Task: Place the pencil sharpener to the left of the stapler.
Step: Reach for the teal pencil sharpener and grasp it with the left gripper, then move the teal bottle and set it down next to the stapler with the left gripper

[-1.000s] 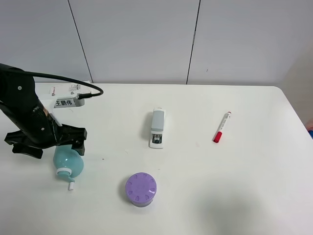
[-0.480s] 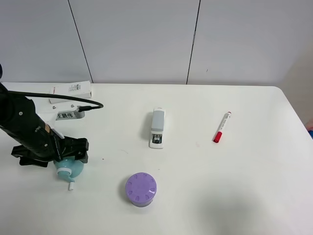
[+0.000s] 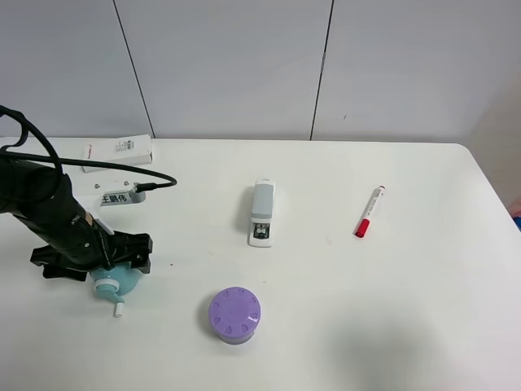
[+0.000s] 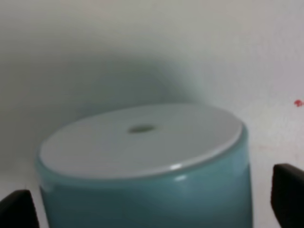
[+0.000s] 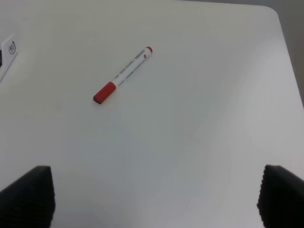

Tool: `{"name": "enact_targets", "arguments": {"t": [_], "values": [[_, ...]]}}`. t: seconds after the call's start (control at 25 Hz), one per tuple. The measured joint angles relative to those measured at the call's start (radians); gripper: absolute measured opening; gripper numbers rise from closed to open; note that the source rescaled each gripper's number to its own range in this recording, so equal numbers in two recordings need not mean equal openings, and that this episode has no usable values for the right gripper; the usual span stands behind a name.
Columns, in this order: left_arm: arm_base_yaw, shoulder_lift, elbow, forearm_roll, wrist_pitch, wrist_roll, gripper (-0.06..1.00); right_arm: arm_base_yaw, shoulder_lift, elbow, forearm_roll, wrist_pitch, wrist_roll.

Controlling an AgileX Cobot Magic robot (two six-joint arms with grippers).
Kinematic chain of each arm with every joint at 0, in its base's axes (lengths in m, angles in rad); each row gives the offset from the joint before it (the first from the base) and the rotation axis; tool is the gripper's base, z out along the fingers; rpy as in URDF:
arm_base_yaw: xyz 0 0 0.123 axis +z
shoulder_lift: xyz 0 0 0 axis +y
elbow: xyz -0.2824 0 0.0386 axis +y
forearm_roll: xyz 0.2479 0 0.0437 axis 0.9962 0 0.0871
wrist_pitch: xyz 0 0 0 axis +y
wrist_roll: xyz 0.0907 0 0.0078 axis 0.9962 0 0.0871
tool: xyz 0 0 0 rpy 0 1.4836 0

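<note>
The light teal pencil sharpener (image 3: 124, 279) lies at the table's left front, its white collar and small crank toward the front edge. My left gripper (image 3: 96, 259) is down over it. In the left wrist view the sharpener (image 4: 142, 156) fills the space between the two dark fingertips (image 4: 18, 209), with a small gap on each side, so the gripper is open around it. The grey and white stapler (image 3: 261, 213) lies mid-table, well to the right. My right gripper (image 5: 154, 199) is open over bare table and does not show in the high view.
A purple round lidded container (image 3: 234, 314) sits in front, between the sharpener and stapler. A red-and-white marker (image 3: 369, 212) lies right of the stapler. A white box with red print (image 3: 118, 149) sits at back left.
My left arm has come down and slightly toward the front, and its gripper now straddles the sharpener's body. The sharpener, stapler and other things have not moved.
</note>
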Motion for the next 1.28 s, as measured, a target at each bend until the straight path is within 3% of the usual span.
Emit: {"name": "enact_targets", "arguments": {"t": [0.4, 0.44, 0.52, 0.56, 0.6, 0.8, 1.12, 1.28], "values": [[0.000, 0.023, 0.000, 0.000, 0.001, 0.000, 0.97, 0.000, 0.000, 0.000, 0.000, 0.000, 0.000], [0.000, 0.023, 0.000, 0.000, 0.001, 0.000, 0.88, 0.000, 0.000, 0.000, 0.000, 0.000, 0.000], [0.000, 0.023, 0.000, 0.000, 0.001, 0.000, 0.43, 0.000, 0.000, 0.000, 0.000, 0.000, 0.000], [0.000, 0.023, 0.000, 0.000, 0.001, 0.000, 0.43, 0.000, 0.000, 0.000, 0.000, 0.000, 0.000], [0.000, 0.023, 0.000, 0.000, 0.001, 0.000, 0.00, 0.000, 0.000, 0.000, 0.000, 0.000, 0.000], [0.000, 0.019, -0.012, 0.000, 0.043, 0.003, 0.03, 0.000, 0.000, 0.000, 0.000, 0.000, 0.000], [0.000, -0.011, -0.302, 0.000, 0.377, 0.046, 0.03, 0.000, 0.000, 0.000, 0.000, 0.000, 0.000], [0.000, -0.012, -0.445, 0.000, 0.478, 0.049, 0.03, 0.000, 0.000, 0.000, 0.000, 0.000, 0.000]]}}
